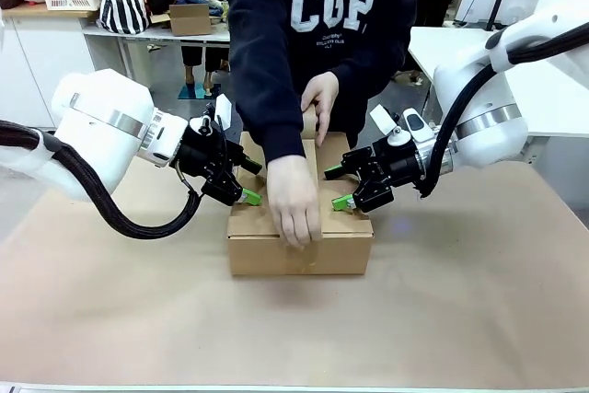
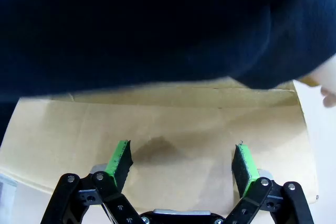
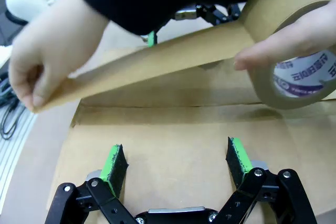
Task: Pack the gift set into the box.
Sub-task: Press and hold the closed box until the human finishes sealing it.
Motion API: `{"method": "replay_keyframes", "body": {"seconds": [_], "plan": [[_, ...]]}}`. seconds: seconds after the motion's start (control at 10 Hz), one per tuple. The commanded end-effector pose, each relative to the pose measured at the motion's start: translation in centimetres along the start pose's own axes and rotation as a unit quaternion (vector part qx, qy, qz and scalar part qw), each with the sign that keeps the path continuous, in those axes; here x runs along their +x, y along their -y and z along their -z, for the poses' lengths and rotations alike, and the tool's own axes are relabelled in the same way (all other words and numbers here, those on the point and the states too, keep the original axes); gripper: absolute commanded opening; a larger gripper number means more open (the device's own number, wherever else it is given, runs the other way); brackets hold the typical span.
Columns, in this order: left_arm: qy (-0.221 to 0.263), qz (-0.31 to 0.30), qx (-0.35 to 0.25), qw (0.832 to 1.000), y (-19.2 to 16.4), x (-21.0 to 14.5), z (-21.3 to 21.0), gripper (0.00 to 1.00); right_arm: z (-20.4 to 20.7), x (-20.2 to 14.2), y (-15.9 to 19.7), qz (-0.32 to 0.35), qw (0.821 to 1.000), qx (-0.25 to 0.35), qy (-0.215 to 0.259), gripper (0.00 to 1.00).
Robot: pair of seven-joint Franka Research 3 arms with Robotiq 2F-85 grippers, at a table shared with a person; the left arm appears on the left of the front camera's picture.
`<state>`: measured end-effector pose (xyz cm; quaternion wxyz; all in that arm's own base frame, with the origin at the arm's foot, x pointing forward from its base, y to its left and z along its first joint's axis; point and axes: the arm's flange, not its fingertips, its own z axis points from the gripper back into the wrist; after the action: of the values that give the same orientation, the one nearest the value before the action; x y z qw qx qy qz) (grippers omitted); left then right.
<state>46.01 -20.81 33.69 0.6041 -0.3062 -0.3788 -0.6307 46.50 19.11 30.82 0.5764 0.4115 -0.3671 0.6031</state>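
The box [image 1: 299, 253] stands mid-table with its top flaps down, so the gift set is hidden. A person in a dark sweatshirt leans over it. One hand [image 1: 294, 209] presses the tape's end near the box's front edge. The other hand [image 1: 319, 98] holds a brown tape roll [image 3: 294, 72] at the far end. A strip of tape [image 3: 157, 66] stretches between them above the seam. My left gripper [image 1: 250, 181] is open over the box's left flap [image 2: 173, 124]. My right gripper [image 1: 335, 187] is open over the right flap [image 3: 173, 140]. Neither holds anything.
Brown paper [image 1: 460, 310] covers the table around the box. The person's sleeve [image 2: 157, 24] hangs close above my left gripper [image 2: 181, 162]. A white table [image 1: 552, 89] stands at the back right. Shelves with a basket and a small cardboard box [image 1: 189, 17] are far behind.
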Motion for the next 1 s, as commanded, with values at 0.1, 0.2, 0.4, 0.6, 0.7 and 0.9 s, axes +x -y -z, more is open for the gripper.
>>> {"method": "replay_keyframes", "body": {"seconds": [0.1,0.2,0.4,0.6,0.7,0.9], "plan": [[0.0,0.005,-0.001,1.0,0.09,-0.16,0.05,1.0,-0.06,-0.02,-0.13,-0.003,1.0,-0.005,-0.004,1.0],[0.0,0.005,-0.001,1.0,0.09,-0.16,0.05,1.0,-0.06,-0.02,-0.13,-0.003,1.0,-0.005,-0.004,1.0],[0.0,0.005,-0.001,1.0,0.09,-0.16,0.05,1.0,-0.06,-0.02,-0.13,-0.003,1.0,-0.005,-0.004,1.0],[0.0,0.005,-0.001,1.0,0.09,-0.16,0.05,1.0,-0.06,-0.02,-0.13,-0.003,1.0,-0.005,-0.004,1.0],[0.0,0.005,-0.001,1.0,0.09,-0.16,0.05,1.0,-0.06,-0.02,-0.13,-0.003,1.0,-0.005,-0.004,1.0],[0.0,0.005,-0.001,1.0,0.09,-0.16,0.05,1.0,-0.06,-0.02,-0.13,-0.003,1.0,-0.005,-0.004,1.0]]}}
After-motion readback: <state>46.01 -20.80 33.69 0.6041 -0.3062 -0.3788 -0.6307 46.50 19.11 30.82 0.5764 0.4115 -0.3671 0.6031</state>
